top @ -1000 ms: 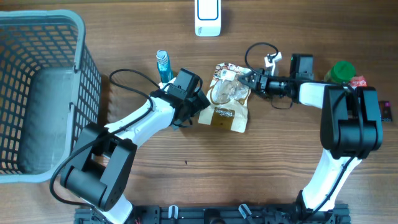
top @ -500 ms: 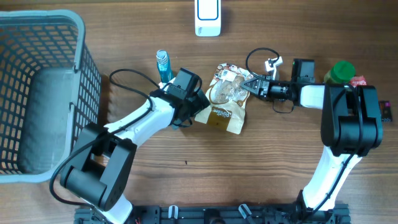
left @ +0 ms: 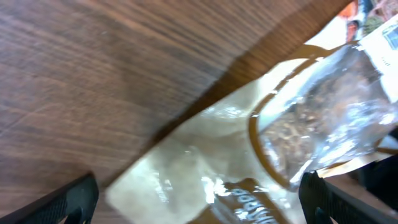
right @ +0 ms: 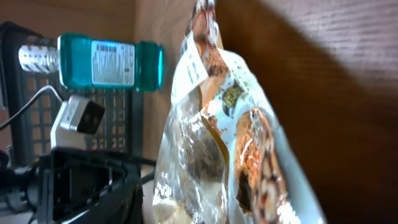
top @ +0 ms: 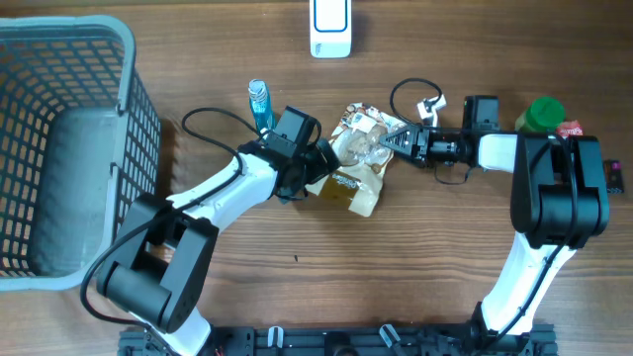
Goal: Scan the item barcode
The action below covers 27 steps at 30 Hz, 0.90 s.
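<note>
The item is a clear and brown snack bag [top: 358, 163] in the middle of the table, tipped up with its right side raised. My right gripper [top: 394, 141] comes in from the right and is part open at the bag's upper right edge. In the right wrist view the bag [right: 211, 143] stands edge-on close to the camera, with a white label [right: 194, 67] near its top, and my own fingers are hidden. My left gripper [top: 318, 170] is open wide at the bag's lower left end. In the left wrist view the bag [left: 249, 143] lies between the spread fingertips [left: 74, 199] of the left gripper [left: 208, 202].
A white upright device [top: 329, 25] stands at the table's far edge. A teal mouthwash bottle [top: 259, 103] lies just left of the bag. A grey basket [top: 124, 59] fills the left side. A green item [top: 544, 112] and small packets sit at the far right.
The bag has been tipped up on its side and shifted a little left, so it looks narrower from above. The left gripper has pushed in at its lower end.
</note>
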Each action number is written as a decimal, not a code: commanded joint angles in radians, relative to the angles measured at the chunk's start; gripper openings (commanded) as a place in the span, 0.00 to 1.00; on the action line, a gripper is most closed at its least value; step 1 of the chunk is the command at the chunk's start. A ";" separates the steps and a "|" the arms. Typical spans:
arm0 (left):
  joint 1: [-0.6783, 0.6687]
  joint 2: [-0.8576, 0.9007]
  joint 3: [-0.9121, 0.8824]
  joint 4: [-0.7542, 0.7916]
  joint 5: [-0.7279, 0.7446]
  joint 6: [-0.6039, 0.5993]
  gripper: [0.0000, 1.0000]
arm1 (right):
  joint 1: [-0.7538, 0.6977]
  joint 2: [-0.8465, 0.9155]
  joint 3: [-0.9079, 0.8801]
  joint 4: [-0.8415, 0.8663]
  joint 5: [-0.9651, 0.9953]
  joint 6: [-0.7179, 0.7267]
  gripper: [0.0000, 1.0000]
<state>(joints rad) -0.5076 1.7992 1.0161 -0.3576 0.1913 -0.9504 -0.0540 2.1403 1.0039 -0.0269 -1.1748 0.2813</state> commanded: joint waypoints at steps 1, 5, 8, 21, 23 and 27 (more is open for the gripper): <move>-0.002 0.016 0.013 0.038 0.025 0.023 1.00 | 0.012 0.072 -0.072 -0.042 0.145 -0.047 0.57; -0.005 0.031 0.013 0.050 0.025 0.024 0.94 | 0.012 0.072 -0.103 -0.038 0.145 -0.045 0.58; -0.012 0.051 0.013 0.059 0.025 0.023 0.61 | 0.012 0.072 -0.114 -0.031 0.145 -0.042 0.59; -0.038 0.133 0.013 0.126 0.028 -0.030 0.04 | 0.011 0.072 -0.114 -0.014 0.148 0.013 0.43; -0.038 0.140 0.013 0.126 0.028 -0.030 0.04 | 0.012 0.072 -0.114 -0.008 0.129 0.016 0.41; -0.039 0.167 0.013 0.119 0.034 -0.030 0.04 | 0.013 0.072 -0.114 0.077 0.178 0.158 0.47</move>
<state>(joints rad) -0.5377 1.8999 1.0290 -0.2287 0.2157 -0.9710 -0.0544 2.1311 0.9356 0.0074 -1.2034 0.3355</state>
